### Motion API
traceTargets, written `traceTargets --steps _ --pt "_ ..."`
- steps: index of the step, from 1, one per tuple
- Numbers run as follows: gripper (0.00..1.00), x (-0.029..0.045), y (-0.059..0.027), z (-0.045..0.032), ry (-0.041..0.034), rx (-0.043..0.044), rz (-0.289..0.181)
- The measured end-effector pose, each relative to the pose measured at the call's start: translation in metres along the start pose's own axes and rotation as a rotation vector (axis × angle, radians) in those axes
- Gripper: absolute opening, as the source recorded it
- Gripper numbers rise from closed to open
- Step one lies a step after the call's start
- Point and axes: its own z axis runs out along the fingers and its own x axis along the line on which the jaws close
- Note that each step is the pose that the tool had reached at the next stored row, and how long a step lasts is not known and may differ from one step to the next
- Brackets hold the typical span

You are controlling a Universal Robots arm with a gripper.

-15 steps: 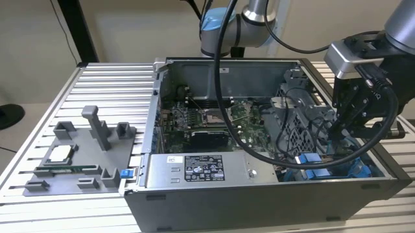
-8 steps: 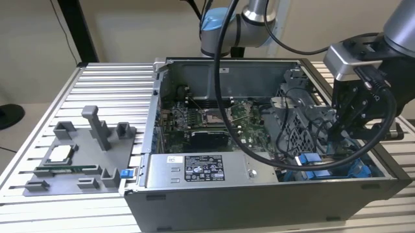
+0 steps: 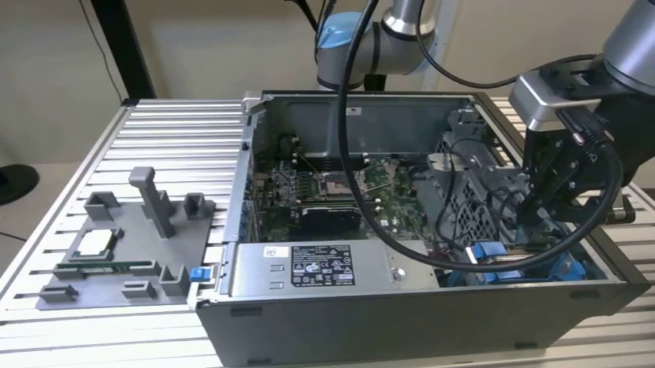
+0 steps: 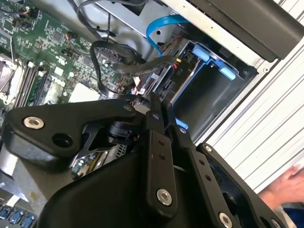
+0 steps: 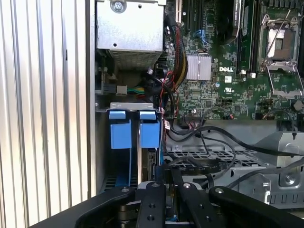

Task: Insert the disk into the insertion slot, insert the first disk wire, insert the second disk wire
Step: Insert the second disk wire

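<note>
The pincer is clenched, fingers together, apparently pinching something thin, at the mouth of the insertion slot in the computer case. The disk cannot be located. Judgement: a wire-insertion step is in hand, demanding fine connector alignment.

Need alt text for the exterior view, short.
A robot arm's gripper reaches into the open computer case at the exterior view's right, near blue drive-bay rails. The motherboard and power-supply box lie exposed; a grey fixture tray sits on the slatted table at the left.
</note>
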Motion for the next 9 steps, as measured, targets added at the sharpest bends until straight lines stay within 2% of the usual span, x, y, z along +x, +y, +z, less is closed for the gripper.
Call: traceTargets --steps 9 --pt "0.0 0.0007 -0.0001 0.0044 0.0001 0.0008 0.0"
